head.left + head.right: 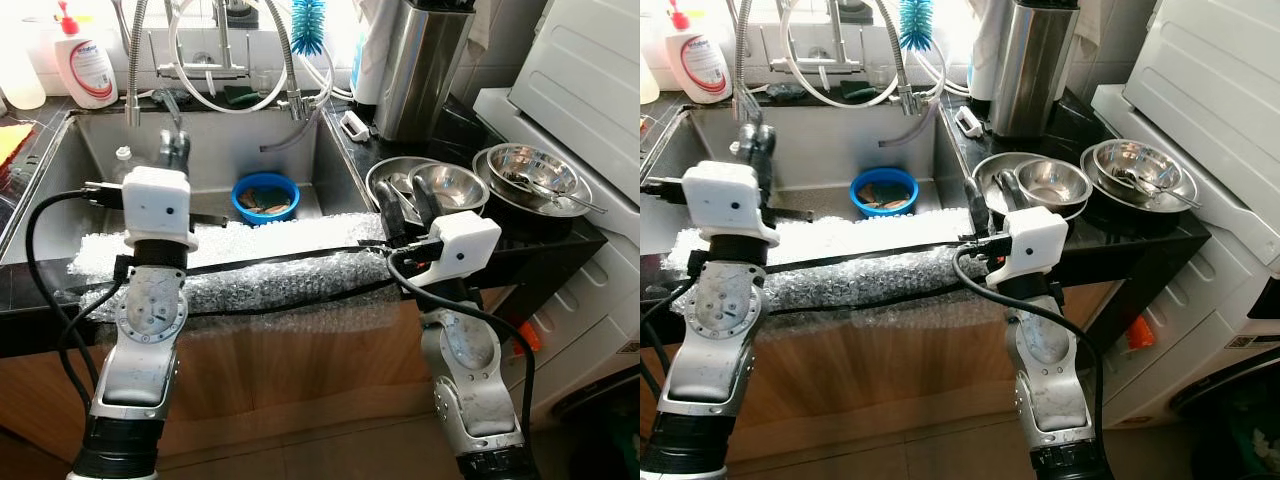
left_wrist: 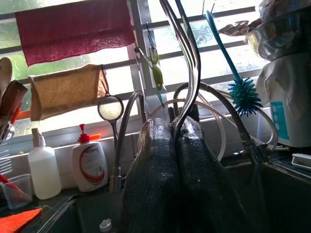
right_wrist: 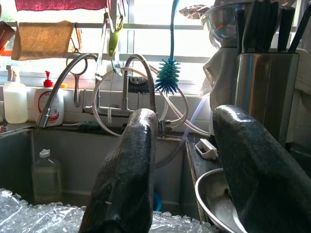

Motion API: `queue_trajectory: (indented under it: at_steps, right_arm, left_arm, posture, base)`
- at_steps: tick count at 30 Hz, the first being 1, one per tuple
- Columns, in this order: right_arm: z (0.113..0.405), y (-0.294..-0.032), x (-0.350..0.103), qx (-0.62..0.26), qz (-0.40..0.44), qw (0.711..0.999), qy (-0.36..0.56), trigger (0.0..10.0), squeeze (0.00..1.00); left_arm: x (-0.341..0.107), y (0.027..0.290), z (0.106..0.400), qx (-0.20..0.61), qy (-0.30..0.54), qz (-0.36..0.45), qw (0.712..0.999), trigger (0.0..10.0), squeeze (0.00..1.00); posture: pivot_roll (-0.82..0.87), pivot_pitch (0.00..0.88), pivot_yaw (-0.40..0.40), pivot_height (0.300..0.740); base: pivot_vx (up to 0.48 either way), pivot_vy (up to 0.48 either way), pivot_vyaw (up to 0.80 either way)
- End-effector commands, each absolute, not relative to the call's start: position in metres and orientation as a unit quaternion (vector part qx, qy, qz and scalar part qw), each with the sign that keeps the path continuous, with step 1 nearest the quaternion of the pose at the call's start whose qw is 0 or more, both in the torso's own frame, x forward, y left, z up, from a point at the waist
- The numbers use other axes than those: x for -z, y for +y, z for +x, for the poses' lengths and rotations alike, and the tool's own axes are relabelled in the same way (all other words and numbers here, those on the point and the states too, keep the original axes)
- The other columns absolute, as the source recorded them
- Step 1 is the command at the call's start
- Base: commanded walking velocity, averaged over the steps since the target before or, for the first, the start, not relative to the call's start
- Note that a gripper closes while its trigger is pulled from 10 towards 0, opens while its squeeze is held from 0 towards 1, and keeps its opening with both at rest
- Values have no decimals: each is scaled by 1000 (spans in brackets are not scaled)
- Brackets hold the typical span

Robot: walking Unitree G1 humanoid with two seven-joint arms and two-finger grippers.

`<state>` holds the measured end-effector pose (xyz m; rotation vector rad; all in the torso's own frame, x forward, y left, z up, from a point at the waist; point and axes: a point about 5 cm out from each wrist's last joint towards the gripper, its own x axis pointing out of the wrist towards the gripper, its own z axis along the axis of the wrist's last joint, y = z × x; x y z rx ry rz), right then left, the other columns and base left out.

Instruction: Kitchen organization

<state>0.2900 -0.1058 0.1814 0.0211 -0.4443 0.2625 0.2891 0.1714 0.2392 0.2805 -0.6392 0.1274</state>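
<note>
Take the sink [image 1: 60,215] as your landmark. Your left gripper [image 1: 175,150] hovers over its basin, just in front of the faucet hose, with its two fingers pressed together and holding a shiny metal utensil. Your right gripper [image 1: 405,205] sits at the sink's right edge, just over the steel bowls [image 1: 445,185] on the dark counter, fingers spread wide and empty. A blue bowl [image 1: 265,197] lies inside the basin near its right wall. Bubble wrap [image 1: 260,262] covers the sink's front rim, beneath both wrists.
</note>
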Motion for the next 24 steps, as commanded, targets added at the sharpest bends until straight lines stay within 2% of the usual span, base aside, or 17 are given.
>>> queue_trajectory:
  at_steps: [1,18,24]
  right_arm:
    - [292,-108,-182,-127,5,967,-222,10000,0]
    - [294,-101,-178,-143,-4,968,-208,10000,0]
    - [294,-100,-177,-149,-4,967,-206,10000,0]
  left_arm:
    - [-246,171,290,-69,-326,134,933,10000,0]
    - [-244,175,293,-75,-322,113,937,10000,0]
    - [-247,172,294,-66,-328,113,936,10000,0]
  posture:
    - [22,0,-82,740]
    - [21,0,-84,740]
    - [21,0,-85,740]
  base:
    - [0,0,0]
    - [324,0,0]
    - [126,0,0]
